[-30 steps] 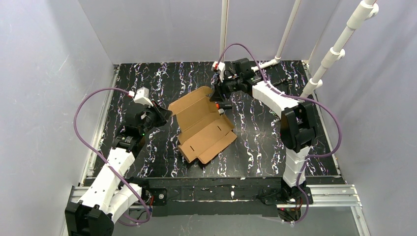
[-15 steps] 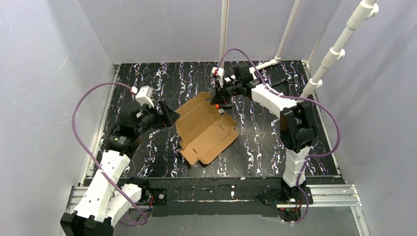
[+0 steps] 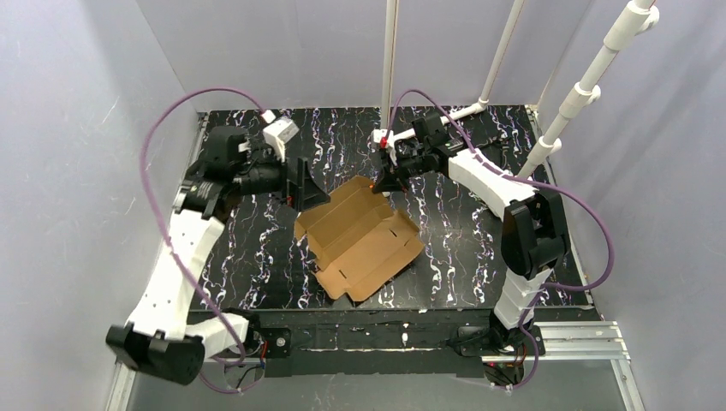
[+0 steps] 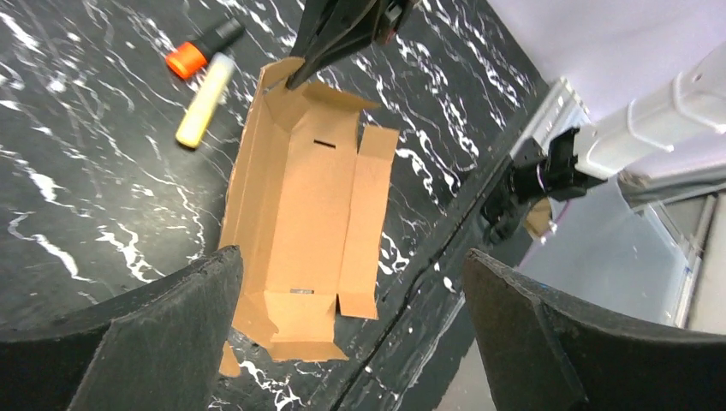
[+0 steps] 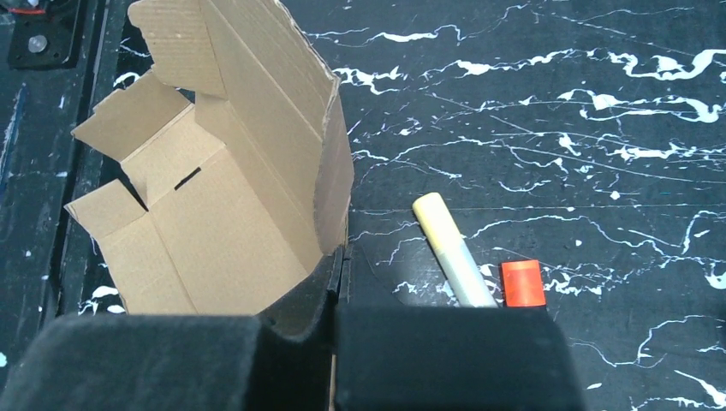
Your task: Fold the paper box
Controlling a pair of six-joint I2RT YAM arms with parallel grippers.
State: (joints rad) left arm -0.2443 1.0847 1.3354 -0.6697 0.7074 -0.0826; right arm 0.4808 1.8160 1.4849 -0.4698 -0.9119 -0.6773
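The paper box (image 3: 364, 240) lies partly folded in the middle of the table, brown cardboard with its inside up and one long wall raised. My right gripper (image 3: 384, 181) is shut on the far end of that raised wall (image 5: 282, 128), with the cardboard edge pinched between its jaws (image 5: 341, 253). My left gripper (image 3: 305, 183) hangs wide open above the box's left side, touching nothing. In the left wrist view the box (image 4: 300, 197) shows far below between my spread fingers (image 4: 171, 325), and the right gripper (image 4: 338, 30) grips its far end.
A yellow marker (image 5: 452, 253) and an orange and black cylinder (image 5: 521, 283) lie on the black marbled table just right of the box's raised wall, close to my right fingers. White pipes (image 3: 582, 86) stand at the back right. The table's front edge (image 4: 445, 248) runs near the box.
My left gripper opened, let go of the box's left flap and rose away. My right gripper shut on the box's far wall. The box slid slightly right.
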